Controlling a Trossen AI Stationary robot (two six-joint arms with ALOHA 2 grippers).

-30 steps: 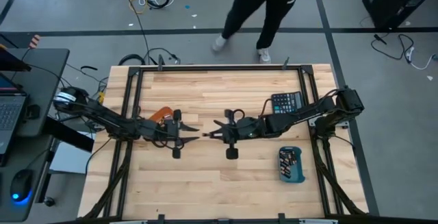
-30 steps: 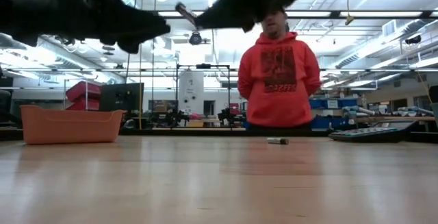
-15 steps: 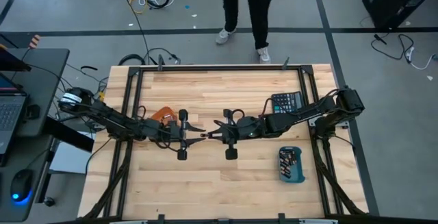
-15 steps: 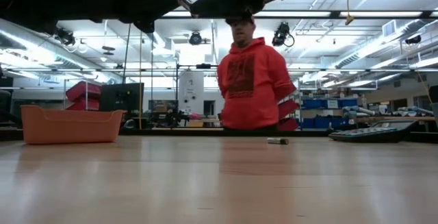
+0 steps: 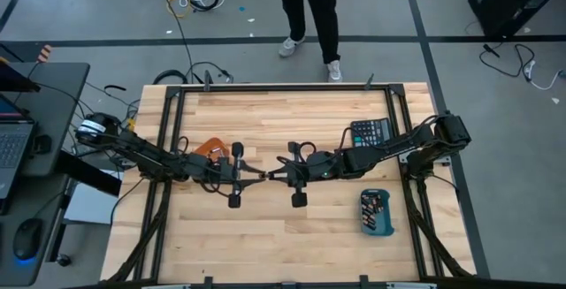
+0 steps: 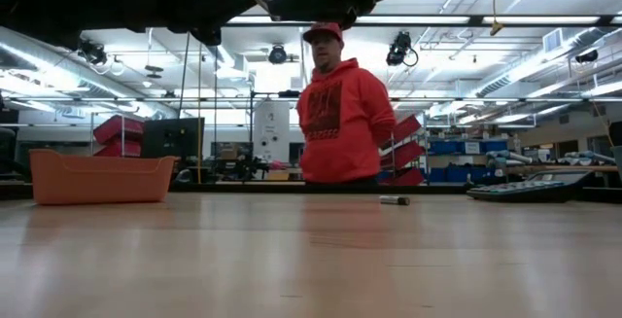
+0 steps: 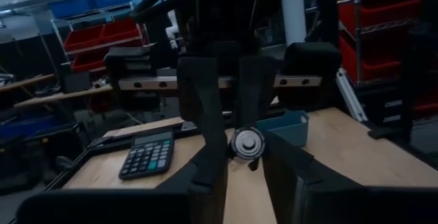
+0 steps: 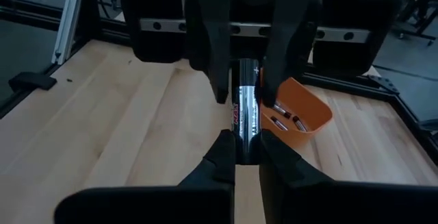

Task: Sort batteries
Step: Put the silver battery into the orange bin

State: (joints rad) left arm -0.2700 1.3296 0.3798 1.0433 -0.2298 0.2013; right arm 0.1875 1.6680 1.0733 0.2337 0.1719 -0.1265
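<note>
- Silvery battery [image 8: 245, 111] hangs above the tabletop [image 5: 292, 236] middle, between orange tray [image 5: 209, 150] and calculator [image 5: 369, 133].
- Right tool [image 5: 273, 173] is clamped on it.
- Left tool [image 5: 256, 175], fingers parted, straddles its other end.

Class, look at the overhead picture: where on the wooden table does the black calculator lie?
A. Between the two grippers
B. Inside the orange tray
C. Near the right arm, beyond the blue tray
C: the black calculator lies by the right arm, apart from the blue tray.
</note>
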